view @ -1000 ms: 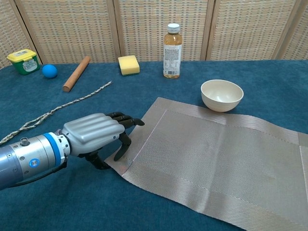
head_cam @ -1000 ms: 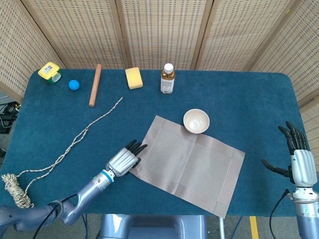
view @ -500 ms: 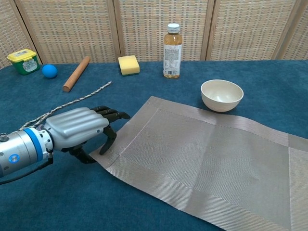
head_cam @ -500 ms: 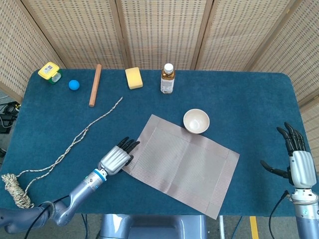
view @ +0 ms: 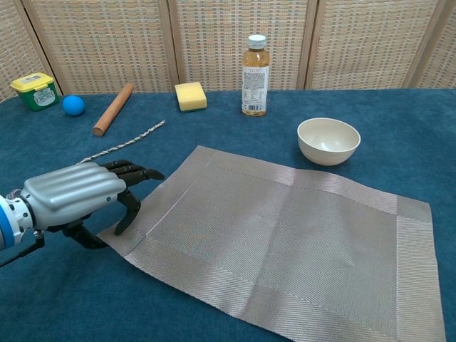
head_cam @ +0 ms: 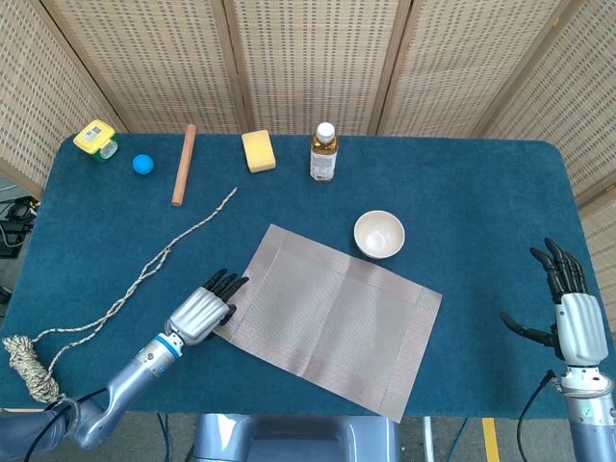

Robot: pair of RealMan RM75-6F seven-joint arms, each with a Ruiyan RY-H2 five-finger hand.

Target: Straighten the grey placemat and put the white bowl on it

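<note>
**Left hand at mat corner, bowl off mat**

Head view: grey woven placemat [head_cam: 329, 318] lies skewed toward table's front edge. Left hand [head_cam: 201, 311] pinches its left corner. Small white bowl [head_cam: 379, 234] sits just beyond mat's far edge. Right hand [head_cam: 570, 313] near right edge, fingers spread, empty.

Chest view: left hand [view: 77, 194], thumb and fingers closed on mat corner [view: 127, 235]; bowl [view: 328, 140] apart from mat.

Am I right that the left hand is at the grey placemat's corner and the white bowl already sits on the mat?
Not quite. The left hand does grip the grey placemat at its corner, but the white bowl stands on the blue table cloth just beyond the mat's far edge, not on it. The head view shows this.
</note>
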